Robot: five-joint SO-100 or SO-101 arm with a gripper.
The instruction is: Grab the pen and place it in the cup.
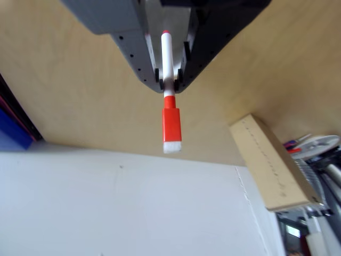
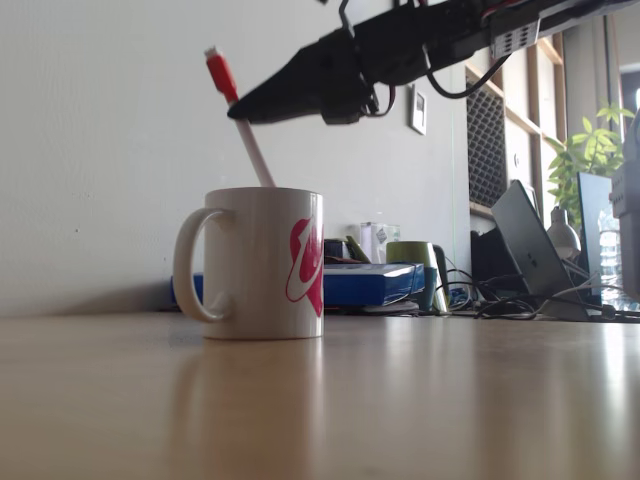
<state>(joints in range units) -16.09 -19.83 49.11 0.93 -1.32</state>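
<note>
Fixed view, low across a wooden counter (image 2: 420, 400): the pen (image 2: 240, 118) leans tilted over the cup (image 2: 262, 262), red cap uppermost, its lower end hidden behind the rim, with the dark arm's jaws (image 2: 250, 108) at its upper shaft. Seen in the other view, the jaws (image 1: 169, 81) are clamped on the white shaft of the pen (image 1: 170, 114), just behind the red cap

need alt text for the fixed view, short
A dark robot gripper holds a white pen with a red cap tilted over a white mug with a pink swirl, its lower end behind the rim. The mug stands on a wooden table.
</note>
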